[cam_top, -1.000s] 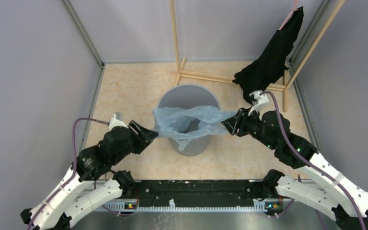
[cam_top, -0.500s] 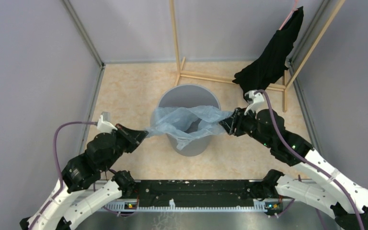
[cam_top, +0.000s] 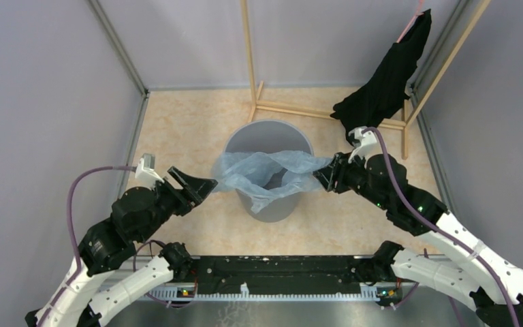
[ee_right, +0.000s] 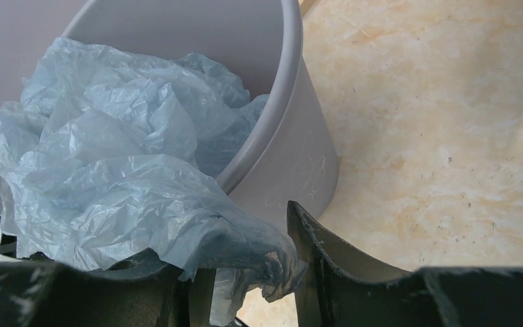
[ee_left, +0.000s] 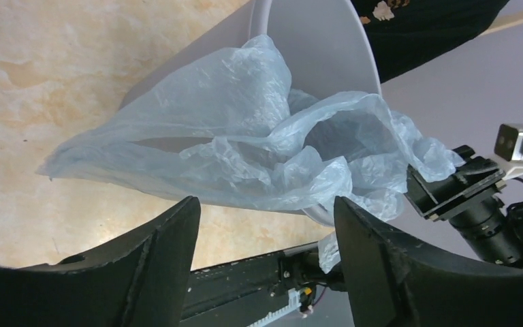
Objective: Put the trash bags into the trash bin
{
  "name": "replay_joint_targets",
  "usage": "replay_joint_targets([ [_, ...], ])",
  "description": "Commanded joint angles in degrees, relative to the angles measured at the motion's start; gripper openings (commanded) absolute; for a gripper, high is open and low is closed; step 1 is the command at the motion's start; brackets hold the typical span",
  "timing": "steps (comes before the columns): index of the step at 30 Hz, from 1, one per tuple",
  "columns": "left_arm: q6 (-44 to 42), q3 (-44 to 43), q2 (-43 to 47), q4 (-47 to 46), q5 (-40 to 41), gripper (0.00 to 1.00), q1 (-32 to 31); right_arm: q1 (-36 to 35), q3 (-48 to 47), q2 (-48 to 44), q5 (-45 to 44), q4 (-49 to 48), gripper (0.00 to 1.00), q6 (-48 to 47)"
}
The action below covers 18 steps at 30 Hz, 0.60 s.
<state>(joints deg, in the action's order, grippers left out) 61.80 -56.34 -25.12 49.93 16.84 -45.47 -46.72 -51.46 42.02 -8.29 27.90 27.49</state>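
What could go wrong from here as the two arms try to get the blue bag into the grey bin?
1. The left gripper stands open and holds nothing, so only the right gripper grips the blue bag; a pull could drag it off to the right.
2. Part of the bag hangs outside the grey bin over its near rim and may slip out entirely.
3. The bag lies over the rim, so tugging might tip the bin.
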Motion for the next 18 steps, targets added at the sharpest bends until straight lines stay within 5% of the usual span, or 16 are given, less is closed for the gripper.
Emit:
replay_joint_targets([
  [1,-4.11,-0.19,-1.45,-1.24,-2.57,0.85,0.01,0.22,-1.35,-0.64,0.35,-1.55,0.41,-0.23],
  [6,-2.45,0.87,-4.53,-2.06,-1.44,0.95,0.01,0.24,-1.06,-0.54,0.93,-2.12,0.41,0.10],
  [14,-2.24,4.43,-3.14,-9.41,1.34,0.69,-0.04,0.23,-0.78,-1.11,0.57,-2.02,0.41,-0.08],
  [18,-1.87,4.64,-4.31,-9.63,-1.15,0.76,0.03,0.23,-0.87,-1.06,0.66,-2.13,0.41,-0.02],
])
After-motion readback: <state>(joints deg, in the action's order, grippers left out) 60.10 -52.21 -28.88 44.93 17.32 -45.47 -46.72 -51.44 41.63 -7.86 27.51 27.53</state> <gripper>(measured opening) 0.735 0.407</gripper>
